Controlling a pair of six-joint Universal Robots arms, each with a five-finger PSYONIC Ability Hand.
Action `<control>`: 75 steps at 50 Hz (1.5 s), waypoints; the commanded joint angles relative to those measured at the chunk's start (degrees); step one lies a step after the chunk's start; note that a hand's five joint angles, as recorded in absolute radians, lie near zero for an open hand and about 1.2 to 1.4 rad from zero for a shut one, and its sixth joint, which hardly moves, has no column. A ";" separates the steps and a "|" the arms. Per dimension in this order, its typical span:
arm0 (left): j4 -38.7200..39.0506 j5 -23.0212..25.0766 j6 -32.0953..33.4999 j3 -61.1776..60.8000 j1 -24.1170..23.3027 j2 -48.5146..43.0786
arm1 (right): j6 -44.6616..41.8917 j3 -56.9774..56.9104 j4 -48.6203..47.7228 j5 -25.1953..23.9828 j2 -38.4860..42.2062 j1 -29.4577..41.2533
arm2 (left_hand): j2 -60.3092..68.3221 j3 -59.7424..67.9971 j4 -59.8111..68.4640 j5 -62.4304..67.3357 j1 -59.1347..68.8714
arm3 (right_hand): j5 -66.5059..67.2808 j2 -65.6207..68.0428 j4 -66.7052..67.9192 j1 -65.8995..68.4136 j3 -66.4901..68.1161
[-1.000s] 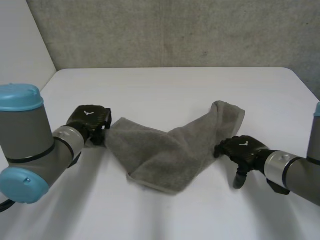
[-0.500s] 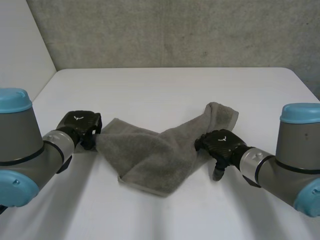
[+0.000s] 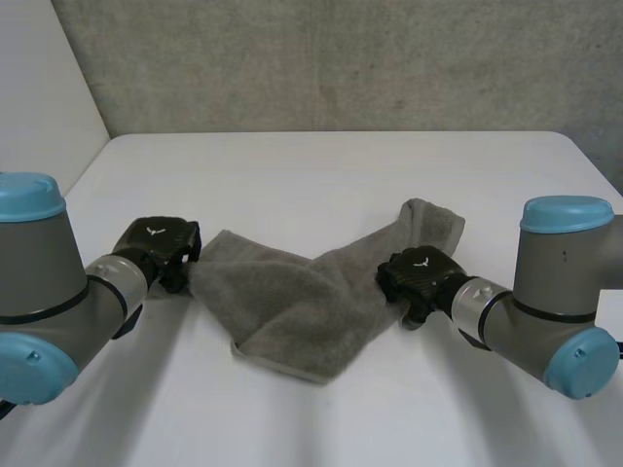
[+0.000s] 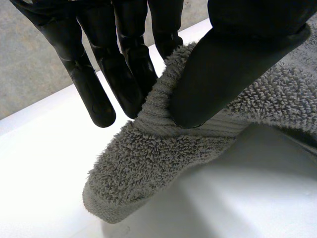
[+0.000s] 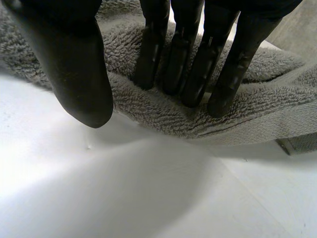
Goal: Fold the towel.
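A grey terry towel (image 3: 292, 302) lies crumpled on the white table (image 3: 311, 175), with one end trailing toward the back right. My left hand (image 3: 156, 243) is at the towel's left corner. In the left wrist view its thumb (image 4: 218, 74) presses the hem of the towel (image 4: 148, 163) against the fingers (image 4: 124, 84), so the corner is pinched. My right hand (image 3: 419, 272) is at the towel's right edge. There its straight fingers (image 5: 198, 74) rest on top of the towel (image 5: 158, 119), while the thumb (image 5: 79, 74) hangs beside the edge over bare table.
A grey concrete wall runs behind the table's far edge. A white panel stands at the far left. Bare tabletop (image 3: 321, 418) lies in front of the towel.
My right hand has slid left onto the towel's right edge and its fingers have come down on it. The left hand has pulled its corner slightly left.
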 commanded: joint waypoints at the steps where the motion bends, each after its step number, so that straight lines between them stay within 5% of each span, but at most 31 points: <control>1: 0.00 0.06 0.00 0.00 0.00 0.00 | -0.16 -1.73 -0.21 0.45 1.53 0.00 | 10.28 10.50 10.23 11.49 12.52 | 1.82 1.78 1.76 1.72 1.82; 13: 0.09 0.06 0.00 0.00 -0.09 -0.09 | -0.60 -2.96 -0.30 0.54 2.41 0.00 | 10.28 10.50 10.23 11.49 12.52 | 23.36 23.32 23.30 23.26 23.36; 18: 0.00 0.06 0.00 0.00 -0.18 -0.09 | -0.69 -3.58 -0.30 0.71 3.55 0.00 | 10.28 10.50 10.23 11.49 12.52 | 20.00 19.95 19.94 19.89 20.00; 22: 0.00 0.06 0.00 0.00 -0.18 -0.09 | -0.69 -3.66 -0.30 0.89 3.99 0.00 | 10.28 10.50 10.23 11.49 12.52 | 0.37 0.33 0.31 0.27 0.37; 26: 0.00 -0.03 0.00 0.00 -0.18 -0.09 | -0.77 -3.66 -0.30 0.89 3.99 0.00 | 10.28 10.50 10.23 11.49 12.52 | 1.16 1.11 1.10 1.05 1.16; 29: 0.00 -0.03 0.00 0.00 -0.18 -0.09 | -0.77 -3.58 -0.30 0.89 3.81 0.00 | 10.28 10.50 10.23 11.49 12.52 | 7.05 7.00 6.98 6.94 7.04; 33: 0.00 -0.11 0.00 0.00 -0.18 0.00 | -0.69 -3.49 -0.83 0.80 3.20 0.00 | 10.28 10.50 10.23 11.49 12.52 | 32.34 32.29 32.28 32.23 32.34; 48: -0.88 -0.11 0.18 0.00 -0.44 1.23 | 0.10 -2.52 0.31 0.45 -8.75 -0.87 | 10.28 10.50 10.23 11.49 12.52 | 33.23 33.18 33.16 33.12 33.22; 59: -11.07 1.64 0.00 0.88 1.32 18.28 | -0.60 -11.49 16.93 -3.51 -22.11 -7.11 | 10.28 10.50 10.23 11.49 12.52 | 33.23 33.18 33.16 33.12 33.22; 64: -14.58 6.64 0.27 1.14 6.75 25.48 | -1.47 -19.73 30.60 -9.47 -24.14 -13.87 | 10.28 10.50 10.23 11.49 12.52 | 33.23 33.18 33.16 33.12 33.22; 75: -18.90 12.98 0.53 0.09 9.84 21.98 | -9.12 -21.59 36.70 -11.24 -19.30 -15.02 | 10.28 10.50 10.23 11.49 12.52 | 33.23 33.18 33.16 33.12 33.22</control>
